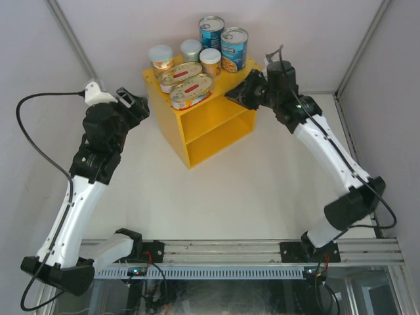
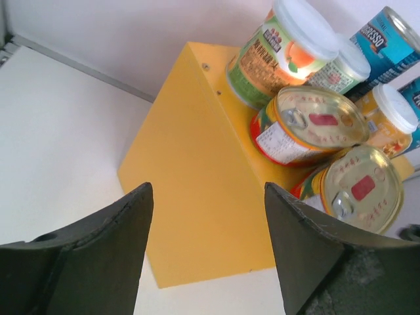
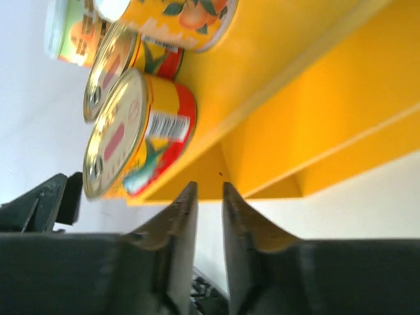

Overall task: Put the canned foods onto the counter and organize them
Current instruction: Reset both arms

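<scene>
- counter (image 2: 190, 164) stands mid-table (image 1: 230, 190) w/ all seven canned foods (image 1: 234, 47) on its flat top, none seen on the table itself
- at the back: two tall blue cans (image 1: 211, 31); beside & ahead of them, three small pale-lidded cans (image 1: 210, 60); two oval tins (image 1: 191, 90) lie flat toward the front, one just beside the other
- left gripper (image 2: 207, 191) hovers by the counter's left side, jaws well apart, nothing between them
- right gripper (image 3: 205, 195) is moving high up at the right front corner, fingers a thin slit apart, holding nothing
- my read: placing looks done, what's left is tidying or backing off; best done by drawing each arm straight out & away from the box, not sweeping over the top, since the nearer oval tin sits close to the front edge & a nudge could knock it off
- containers: two open compartments (image 1: 226, 139) under the top, split by the inner shelf (image 1: 216, 125), show no cans; every tin looks sealed
</scene>
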`<move>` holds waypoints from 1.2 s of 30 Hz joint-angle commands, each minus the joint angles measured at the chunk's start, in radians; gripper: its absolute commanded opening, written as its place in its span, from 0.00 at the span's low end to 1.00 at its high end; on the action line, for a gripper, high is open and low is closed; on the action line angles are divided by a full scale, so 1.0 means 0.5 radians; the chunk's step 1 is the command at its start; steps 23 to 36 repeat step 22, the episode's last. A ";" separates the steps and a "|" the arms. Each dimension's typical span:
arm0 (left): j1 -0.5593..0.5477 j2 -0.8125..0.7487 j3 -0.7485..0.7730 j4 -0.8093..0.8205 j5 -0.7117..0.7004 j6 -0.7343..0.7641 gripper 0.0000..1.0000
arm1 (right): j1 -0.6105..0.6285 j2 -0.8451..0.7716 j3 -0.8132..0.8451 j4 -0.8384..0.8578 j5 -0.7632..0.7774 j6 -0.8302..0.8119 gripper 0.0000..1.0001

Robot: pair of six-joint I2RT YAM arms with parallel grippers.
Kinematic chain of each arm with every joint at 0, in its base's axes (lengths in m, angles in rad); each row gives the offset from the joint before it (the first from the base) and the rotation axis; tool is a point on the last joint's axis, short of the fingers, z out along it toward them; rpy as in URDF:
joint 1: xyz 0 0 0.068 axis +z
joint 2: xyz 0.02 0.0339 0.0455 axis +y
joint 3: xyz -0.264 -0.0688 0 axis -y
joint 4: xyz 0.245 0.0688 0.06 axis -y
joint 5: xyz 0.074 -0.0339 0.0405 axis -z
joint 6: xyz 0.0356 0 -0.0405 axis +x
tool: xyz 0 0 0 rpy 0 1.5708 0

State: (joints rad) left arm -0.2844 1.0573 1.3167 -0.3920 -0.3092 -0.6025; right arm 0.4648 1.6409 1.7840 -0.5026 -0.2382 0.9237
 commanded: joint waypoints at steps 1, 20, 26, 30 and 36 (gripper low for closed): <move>-0.122 -0.256 -0.187 -0.053 -0.259 0.297 0.74 | -0.049 -0.447 -0.188 -0.163 0.225 -0.465 0.28; -0.301 -1.369 -1.353 -0.165 -0.349 0.238 1.00 | -0.124 -1.365 -1.164 -0.557 1.220 -0.806 1.00; -0.302 -1.411 -1.374 -0.197 -0.368 0.236 1.00 | -0.124 -1.372 -1.174 -0.598 1.249 -0.781 1.00; -0.302 -1.411 -1.374 -0.197 -0.368 0.236 1.00 | -0.124 -1.372 -1.174 -0.598 1.249 -0.781 1.00; -0.302 -1.411 -1.374 -0.197 -0.368 0.236 1.00 | -0.124 -1.372 -1.174 -0.598 1.249 -0.781 1.00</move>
